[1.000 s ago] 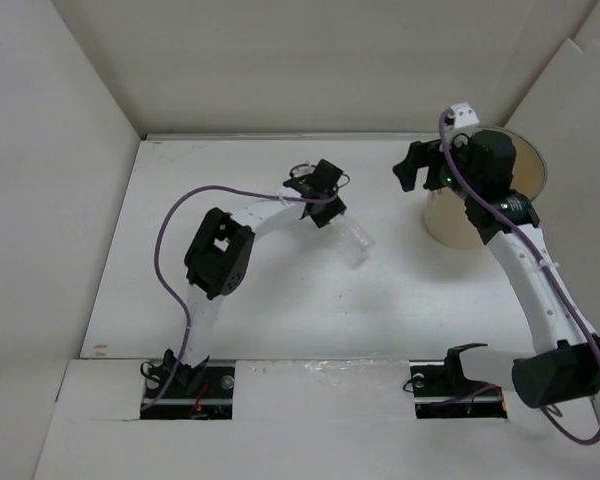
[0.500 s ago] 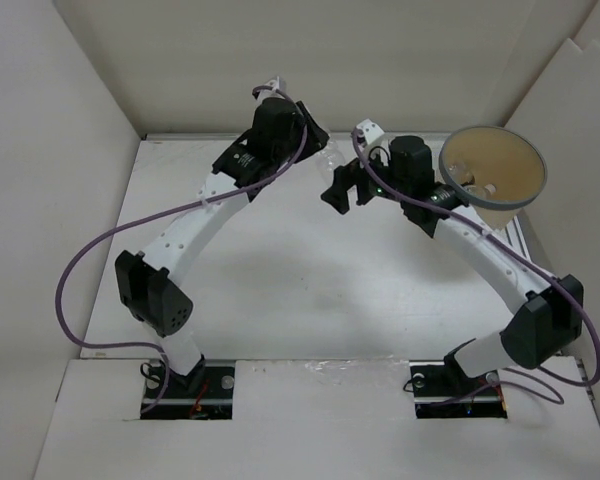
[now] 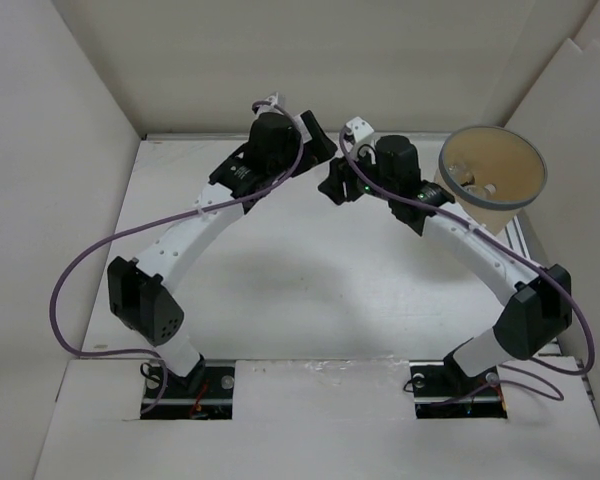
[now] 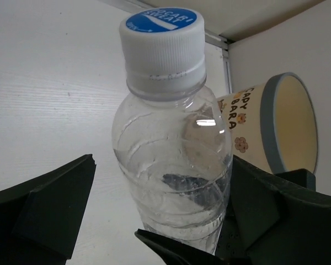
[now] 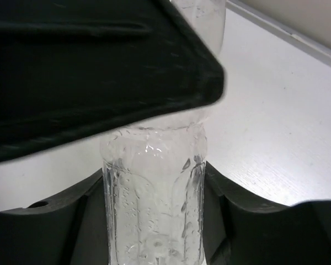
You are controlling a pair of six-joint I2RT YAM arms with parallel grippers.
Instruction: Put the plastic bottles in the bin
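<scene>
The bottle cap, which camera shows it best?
The left wrist view. There the cap is close and whole, white with a blue top. The right wrist view shows only the clear body of the bottle; a black part hides its top. In the top view the arms cover it.

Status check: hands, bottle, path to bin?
Left hand open around bottle. Right hand shut on bottle. Bin close by, nothing seen blocking.

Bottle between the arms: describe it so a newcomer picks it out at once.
Start at the tan bin, far right of the table. Just left of it, the left tool and right tool flank a clear bottle. White cap with blue top, and the only bottle outside the bin.
</scene>
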